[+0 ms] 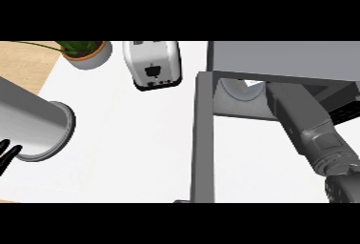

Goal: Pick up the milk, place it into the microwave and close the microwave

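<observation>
While the microwave (281, 59) stands with its door (204, 138) swung wide toward the robot, the right forearm (330, 147) runs from the lower right corner up into the open cavity. The right hand (287, 101) lies inside, just beside the round turntable plate (233, 91). From this angle one cannot tell whether it grips or has let go. A small white patch, most likely the milk (252, 83), shows at the hand's far end, over the plate's edge and within the microwave. The left hand (7, 153) rests at the view's left edge with its dark fingers bent and close together, holding nothing. A toaster (151, 64) and a potted plant (88, 50) sit on the white counter (126, 157), well away from both hands.
</observation>
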Controlling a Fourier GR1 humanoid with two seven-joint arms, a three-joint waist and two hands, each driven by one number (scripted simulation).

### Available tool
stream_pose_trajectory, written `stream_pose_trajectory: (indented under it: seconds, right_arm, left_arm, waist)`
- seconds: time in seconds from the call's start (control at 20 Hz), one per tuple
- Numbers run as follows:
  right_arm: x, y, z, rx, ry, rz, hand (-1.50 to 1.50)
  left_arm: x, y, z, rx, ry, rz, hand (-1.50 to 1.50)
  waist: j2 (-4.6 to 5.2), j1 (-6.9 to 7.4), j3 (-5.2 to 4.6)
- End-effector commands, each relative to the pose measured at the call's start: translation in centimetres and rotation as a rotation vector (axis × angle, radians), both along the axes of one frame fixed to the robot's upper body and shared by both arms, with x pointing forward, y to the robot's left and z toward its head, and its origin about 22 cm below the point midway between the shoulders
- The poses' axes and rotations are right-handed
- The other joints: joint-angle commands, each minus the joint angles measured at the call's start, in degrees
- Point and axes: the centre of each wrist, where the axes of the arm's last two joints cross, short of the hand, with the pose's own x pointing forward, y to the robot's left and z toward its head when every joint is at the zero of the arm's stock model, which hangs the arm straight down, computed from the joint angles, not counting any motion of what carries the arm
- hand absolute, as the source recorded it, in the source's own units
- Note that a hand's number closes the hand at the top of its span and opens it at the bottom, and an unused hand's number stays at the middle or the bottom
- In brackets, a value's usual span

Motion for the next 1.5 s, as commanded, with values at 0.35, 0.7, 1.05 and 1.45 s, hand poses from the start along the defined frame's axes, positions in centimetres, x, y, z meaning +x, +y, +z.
stream_pose_trajectory:
  seconds: [0.35, 0.7, 1.05, 1.45]
  right_arm:
    - [-1.9, -1.2, -3.6, 0.297, 0.013, 0.276, -1.50]
    - [-5.6, 3.2, -9.6, 0.484, 0.061, 0.376, -1.50]
    - [-10.9, 1.3, -15.2, 0.496, 0.120, 0.389, -1.50]
    - [-16.9, -2.3, -19.1, 0.440, 0.163, 0.321, -1.50]
  left_arm:
    - [-0.4, -3.2, -4.0, 0.023, 0.089, -0.232, -1.50]
    - [0.6, -4.6, -5.4, 0.084, 0.099, -0.284, -1.50]
    - [3.2, -6.6, -6.1, 0.121, 0.097, -0.281, -1.50]
    - [6.6, -9.8, -6.1, 0.185, 0.085, -0.284, 1.50]
  waist:
    - [-2.69, -4.13, -0.91]
    - [-3.64, -6.06, -1.03]
    - [-4.43, -8.60, -1.17]
    - [-4.55, -10.12, -1.28]
